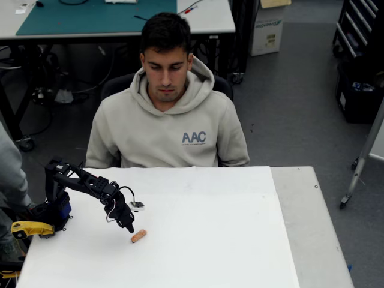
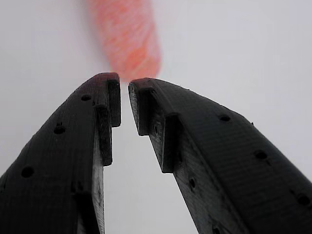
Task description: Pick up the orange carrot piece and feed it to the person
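Observation:
The orange carrot piece lies flat on the white table, left of its middle. My black gripper hangs just above and to the left of it, tips pointing down at it. In the wrist view the carrot piece sits blurred just beyond the gripper, whose jaws stand almost together with only a narrow slit between the tips and nothing in it. The person, in a beige hoodie marked AAC, sits behind the table's far edge, head bowed toward the table.
The arm's base is clamped at the table's left edge, with a yellow clamp beside it. A grey sleeve of another person shows at the far left. A bare grey strip borders the white sheet on the right.

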